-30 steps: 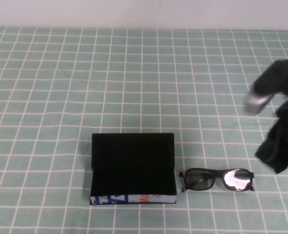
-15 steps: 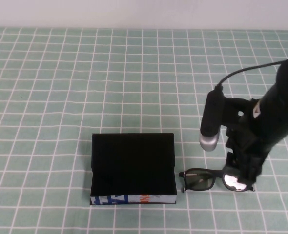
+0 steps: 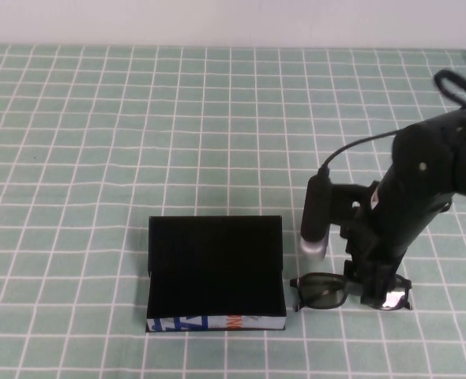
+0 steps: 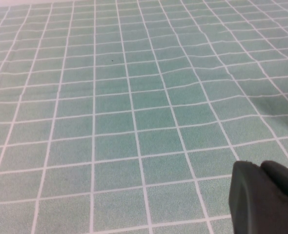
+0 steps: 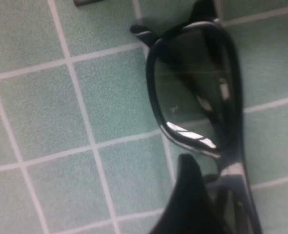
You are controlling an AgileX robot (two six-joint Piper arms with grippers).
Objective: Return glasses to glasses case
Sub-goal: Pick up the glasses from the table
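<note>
The glasses case [image 3: 216,264] lies open on the green checked cloth, black inside, with its white printed strip [image 3: 217,322] facing the near edge. The black glasses [image 3: 321,290] lie just right of it, lenses up. My right gripper [image 3: 366,286] is down over the middle of the glasses and covers part of the right lens. In the right wrist view one dark finger [image 5: 190,195] sits beside the bridge of the glasses [image 5: 193,97], and the jaws stand open astride the frame. My left gripper [image 4: 260,168] hangs over bare cloth, its fingers together and holding nothing.
The cloth [image 3: 99,158] runs to a white wall at the back. A cable loops from the right arm [image 3: 422,181] to its silver-tipped camera [image 3: 316,217], which hangs just behind the glasses.
The right arm has swung in from the right edge of the table and come down over the glasses. Case and glasses have not moved.
</note>
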